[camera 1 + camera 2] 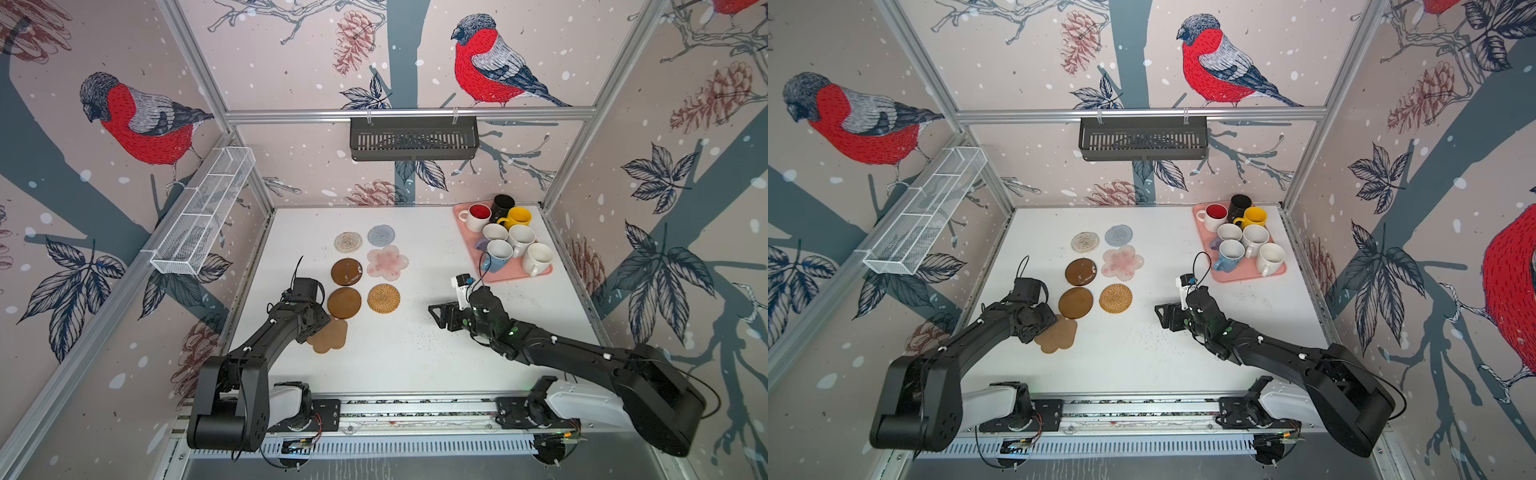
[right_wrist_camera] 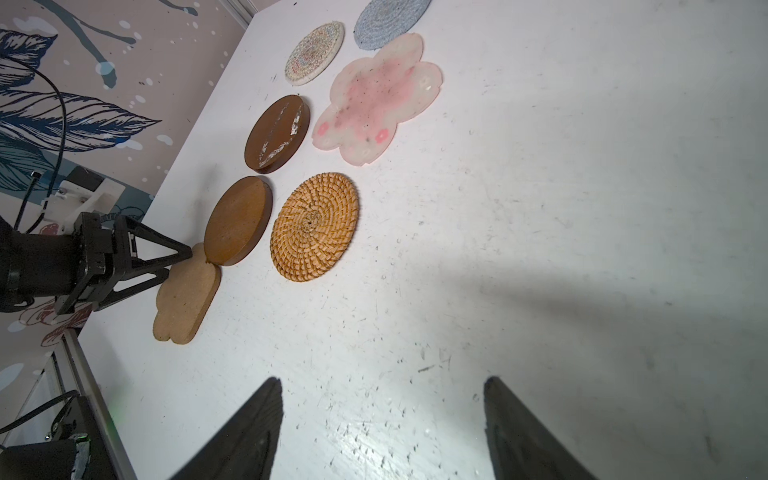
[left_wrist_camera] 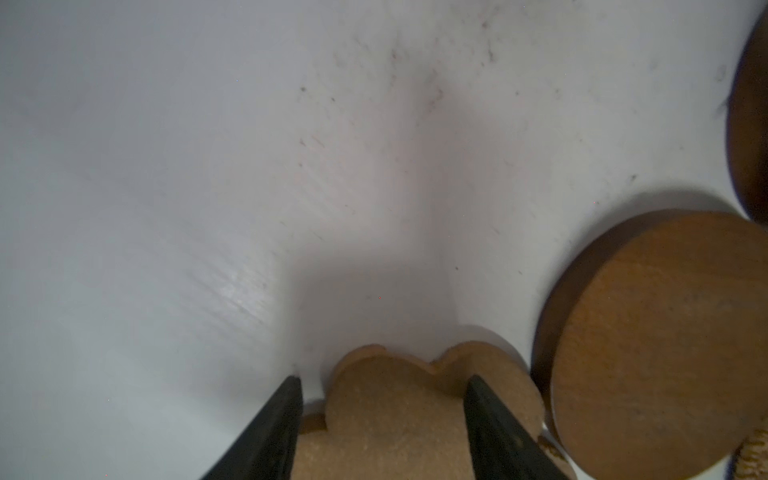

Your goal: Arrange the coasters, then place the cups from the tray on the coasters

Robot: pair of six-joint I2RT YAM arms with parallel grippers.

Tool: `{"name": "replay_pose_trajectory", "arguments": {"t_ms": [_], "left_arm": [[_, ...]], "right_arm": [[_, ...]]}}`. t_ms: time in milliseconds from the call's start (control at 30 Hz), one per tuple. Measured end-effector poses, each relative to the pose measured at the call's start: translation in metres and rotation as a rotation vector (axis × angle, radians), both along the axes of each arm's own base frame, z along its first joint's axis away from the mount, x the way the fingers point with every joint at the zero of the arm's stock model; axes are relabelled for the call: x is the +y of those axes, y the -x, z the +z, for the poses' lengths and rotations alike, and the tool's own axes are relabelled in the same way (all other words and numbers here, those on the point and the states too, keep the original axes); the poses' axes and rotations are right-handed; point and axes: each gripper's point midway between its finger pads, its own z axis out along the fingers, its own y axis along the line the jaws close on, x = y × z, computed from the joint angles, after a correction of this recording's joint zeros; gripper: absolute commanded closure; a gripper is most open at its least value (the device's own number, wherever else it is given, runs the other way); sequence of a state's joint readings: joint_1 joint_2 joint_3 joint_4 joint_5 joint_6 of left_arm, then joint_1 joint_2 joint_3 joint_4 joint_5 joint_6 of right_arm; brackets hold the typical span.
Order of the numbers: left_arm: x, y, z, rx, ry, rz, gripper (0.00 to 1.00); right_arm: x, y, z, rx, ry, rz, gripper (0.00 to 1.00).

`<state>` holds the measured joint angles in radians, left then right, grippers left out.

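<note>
Six coasters lie in two rows: beige woven [image 1: 348, 242], grey-blue woven [image 1: 381, 235], pink flower [image 1: 387, 262], two brown discs [image 1: 346, 272] [image 1: 344, 303] and tan wicker [image 1: 383, 298]. The cork flower [image 1: 330, 336] [image 3: 395, 407] lies flat in front of them, touching the nearer brown disc [image 3: 648, 353]. My left gripper [image 1: 318, 328] [image 3: 382, 382] is low over its far petals, jaws apart, one finger beside a petal and one over the cork. My right gripper [image 1: 434, 318] [image 2: 382, 384] is open above bare table. Several cups, among them red-inside [image 1: 478, 216], black [image 1: 502, 205], yellow [image 1: 517, 217] and light blue [image 1: 496, 255], stand on the tray [image 1: 519, 277].
A dark slotted basket [image 1: 413, 139] hangs on the back wall and a white wire-mesh rack [image 1: 203, 212] on the left wall. The arms' base rail [image 1: 395, 409] runs along the table's front edge. The tray sits in the back right corner.
</note>
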<state>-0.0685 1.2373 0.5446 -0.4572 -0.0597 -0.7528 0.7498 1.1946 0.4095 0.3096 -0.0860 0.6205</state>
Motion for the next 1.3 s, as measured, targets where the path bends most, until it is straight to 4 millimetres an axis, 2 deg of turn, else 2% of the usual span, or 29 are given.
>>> {"name": "replay_pose_trajectory", "arguments": {"t_ms": [200,467,600,800,1067,1167,1300], "left_arm": [[-0.011,0.002,0.007,-0.043,0.016,-0.029,0.39],[-0.021,0.012,-0.001,-0.051,0.020,-0.046,0.40],[-0.025,0.010,0.000,-0.077,0.017,-0.052,0.41],[-0.040,0.019,0.005,-0.098,0.063,-0.075,0.41],[-0.041,0.020,0.013,-0.123,0.078,-0.063,0.38],[-0.043,0.012,0.025,-0.137,0.079,-0.067,0.32],[-0.049,-0.008,0.059,-0.205,0.080,-0.102,0.26]], "right_arm": [[0.000,0.000,-0.001,0.003,0.003,0.001,0.24],[0.001,0.000,-0.001,0.000,0.006,0.000,0.24],[0.001,0.001,-0.002,0.000,0.009,0.002,0.24],[0.001,0.001,-0.005,0.006,0.020,0.004,0.24],[0.001,0.000,-0.009,0.006,0.036,0.007,0.24],[0.000,0.000,-0.010,0.007,0.040,0.005,0.24],[-0.001,-0.001,-0.009,0.003,0.043,-0.001,0.24]]}}
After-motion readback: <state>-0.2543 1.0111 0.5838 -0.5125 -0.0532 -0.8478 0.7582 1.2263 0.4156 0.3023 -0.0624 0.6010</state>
